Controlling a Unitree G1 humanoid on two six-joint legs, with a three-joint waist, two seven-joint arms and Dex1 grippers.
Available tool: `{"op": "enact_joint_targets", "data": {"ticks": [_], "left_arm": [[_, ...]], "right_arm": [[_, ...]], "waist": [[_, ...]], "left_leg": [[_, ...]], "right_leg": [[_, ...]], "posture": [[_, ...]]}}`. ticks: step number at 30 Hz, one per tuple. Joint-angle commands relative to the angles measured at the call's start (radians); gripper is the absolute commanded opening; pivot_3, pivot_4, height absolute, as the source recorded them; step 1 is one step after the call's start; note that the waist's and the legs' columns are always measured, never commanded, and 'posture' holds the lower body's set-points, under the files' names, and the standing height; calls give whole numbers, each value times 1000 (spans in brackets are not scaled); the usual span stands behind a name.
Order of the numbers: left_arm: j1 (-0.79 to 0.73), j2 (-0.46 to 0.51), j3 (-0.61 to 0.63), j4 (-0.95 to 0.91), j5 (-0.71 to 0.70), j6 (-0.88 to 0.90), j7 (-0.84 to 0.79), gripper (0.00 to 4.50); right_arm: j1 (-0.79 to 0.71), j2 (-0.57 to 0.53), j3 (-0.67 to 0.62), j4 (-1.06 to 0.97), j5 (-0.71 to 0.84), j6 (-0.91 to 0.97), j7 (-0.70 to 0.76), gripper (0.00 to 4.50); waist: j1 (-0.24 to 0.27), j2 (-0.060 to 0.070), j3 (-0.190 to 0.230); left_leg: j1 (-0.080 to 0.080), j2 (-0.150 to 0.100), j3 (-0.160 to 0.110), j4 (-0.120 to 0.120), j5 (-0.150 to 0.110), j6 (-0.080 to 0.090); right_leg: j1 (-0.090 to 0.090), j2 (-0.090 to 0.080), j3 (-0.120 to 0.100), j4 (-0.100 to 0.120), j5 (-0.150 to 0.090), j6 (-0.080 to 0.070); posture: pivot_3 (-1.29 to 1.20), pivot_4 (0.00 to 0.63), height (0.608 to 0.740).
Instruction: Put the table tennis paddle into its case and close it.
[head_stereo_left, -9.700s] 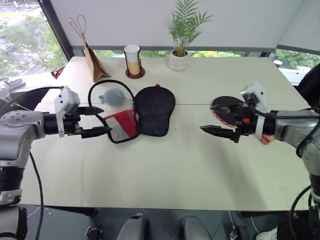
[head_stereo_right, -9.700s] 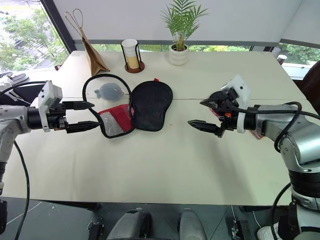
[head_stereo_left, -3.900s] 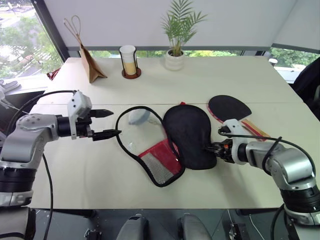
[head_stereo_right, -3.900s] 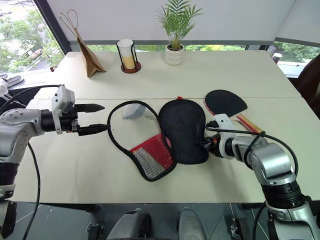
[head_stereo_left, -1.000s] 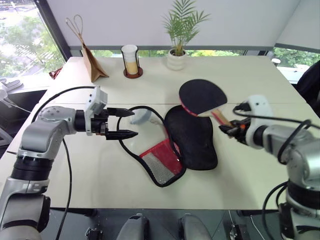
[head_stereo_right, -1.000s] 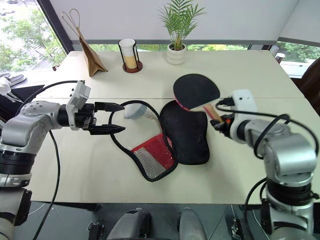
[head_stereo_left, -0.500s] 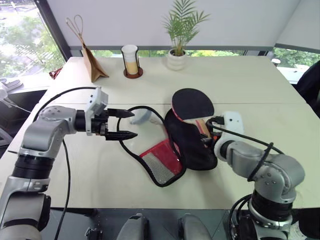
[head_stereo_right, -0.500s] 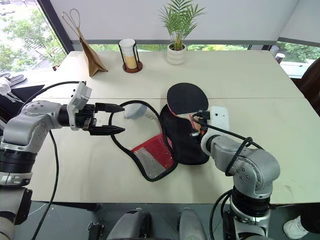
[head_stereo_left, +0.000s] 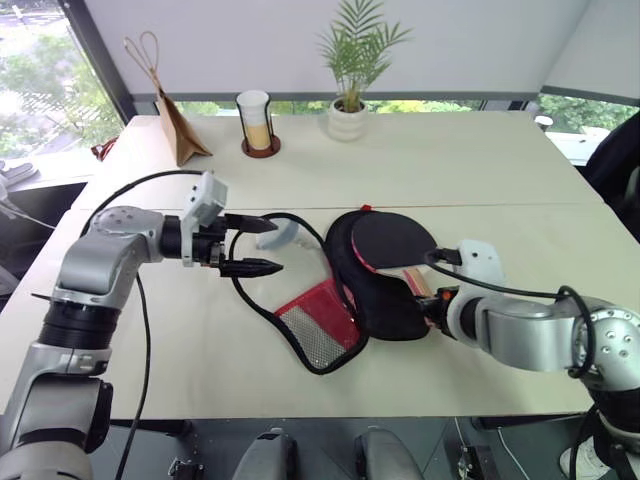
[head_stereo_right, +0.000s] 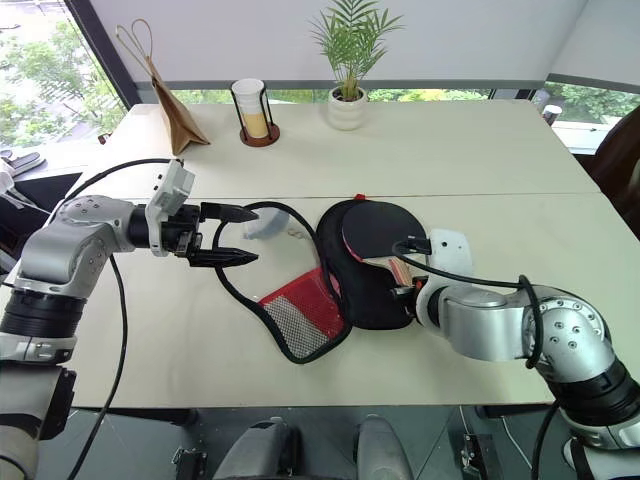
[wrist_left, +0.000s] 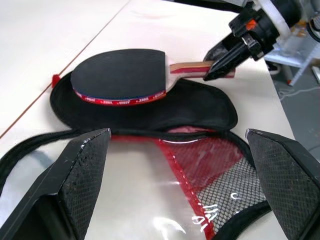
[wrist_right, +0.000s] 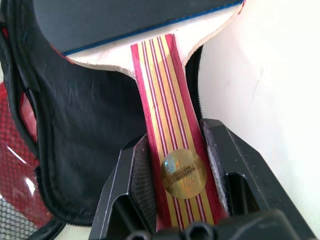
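Observation:
The table tennis paddle (head_stereo_left: 395, 238), black face up with a red rim, lies flat over the black half of the open case (head_stereo_left: 388, 305). I cannot tell whether it touches the fabric. My right gripper (wrist_right: 172, 137) is shut on its striped wooden handle (wrist_right: 167, 115), just off the case's right edge. The case's red mesh panel (head_stereo_left: 318, 322) is folded out toward the table's front, and its zip edge loops out to the left. My left gripper (head_stereo_left: 274, 247) hangs open beside that loop, pointing at the case with nothing between its fingers (wrist_left: 82, 165).
A small grey-blue print is on the clear panel inside the zip loop, right by the left fingertips. Along the far edge of the table (head_stereo_left: 500, 170) stand a brown paper bag (head_stereo_left: 178, 130), a cup on a coaster (head_stereo_left: 254, 120) and a potted plant (head_stereo_left: 347, 118).
My right gripper has rolled its wrist and carried the paddle left, from lying on the table at the right to flat over the case's black half. The left gripper moved to the right.

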Motion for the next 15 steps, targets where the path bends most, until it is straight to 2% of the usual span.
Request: {"op": "enact_joint_targets", "data": {"ticks": [1, 15], "left_arm": [[-33, 3, 1, 14, 8, -21, -21, 4500], [-46, -8, -4, 39, 43, -46, -36, 4500]], "right_arm": [[-14, -18, 41, -48, 23, -103, -33, 1122], [-114, -50, 144, -26, 23, -127, 21, 1122]], "waist": [[0, 0, 0], [1, 0, 0]], "left_leg": [[0, 0, 0, 0, 0, 0], [0, 0, 0, 0, 0, 0]], "right_leg": [[0, 0, 0, 0, 0, 0], [1, 0, 0, -1, 0, 0]], "posture": [[0, 150, 740], [0, 150, 740]]}}
